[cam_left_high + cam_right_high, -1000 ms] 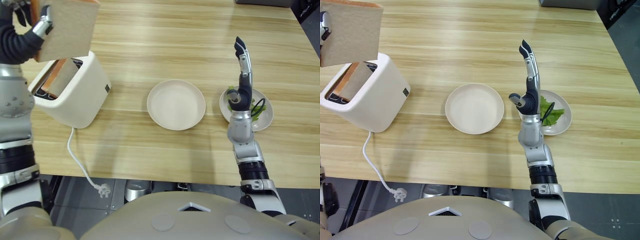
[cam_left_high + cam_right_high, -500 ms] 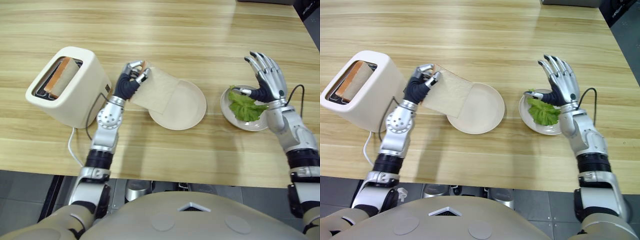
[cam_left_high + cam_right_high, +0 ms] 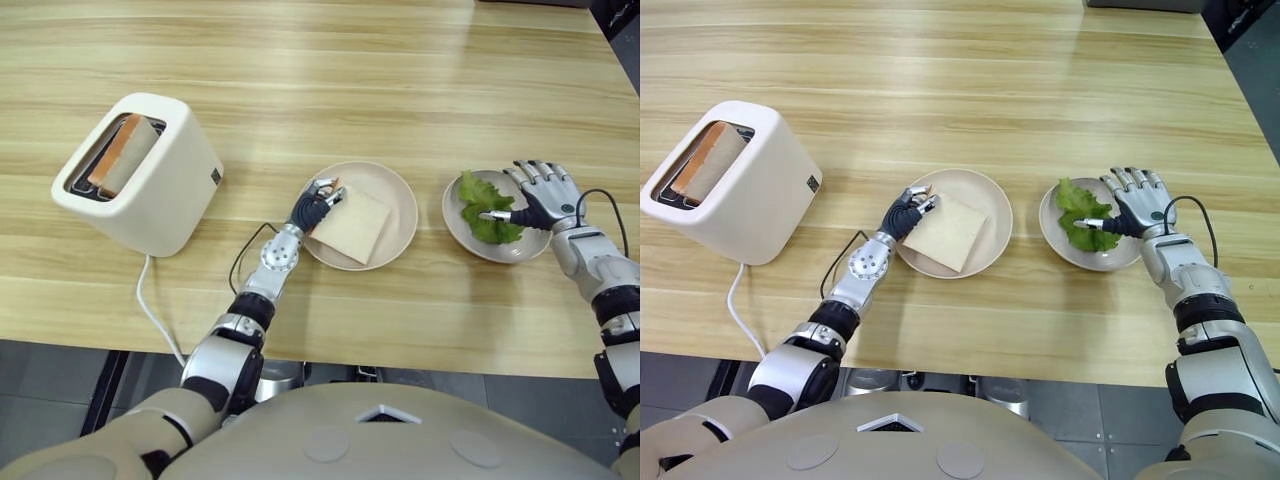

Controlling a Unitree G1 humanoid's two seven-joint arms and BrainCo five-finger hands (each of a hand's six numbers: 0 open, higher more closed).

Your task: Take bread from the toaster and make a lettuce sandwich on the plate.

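Note:
A tan bread slice [image 3: 355,225] lies flat on the cream plate [image 3: 396,192] at the table's middle. My left hand [image 3: 315,208] is at the plate's left rim, its fingers shut on the slice's left corner. A second slice [image 3: 125,155] stands in the slot of the white toaster [image 3: 165,200] at the left. Green lettuce [image 3: 478,200] sits in a small dish [image 3: 500,255] at the right. My right hand [image 3: 545,195] rests low over the dish's right side, fingers spread, with the thumb touching the leaf.
The toaster's white cord [image 3: 150,310] trails from its base over the table's front edge. Bare wooden tabletop [image 3: 330,80] stretches behind the plate and the dish.
My left hand has carried the bread slice down and right, laying it flat on the plate. My right hand has dropped from above the dish onto the lettuce.

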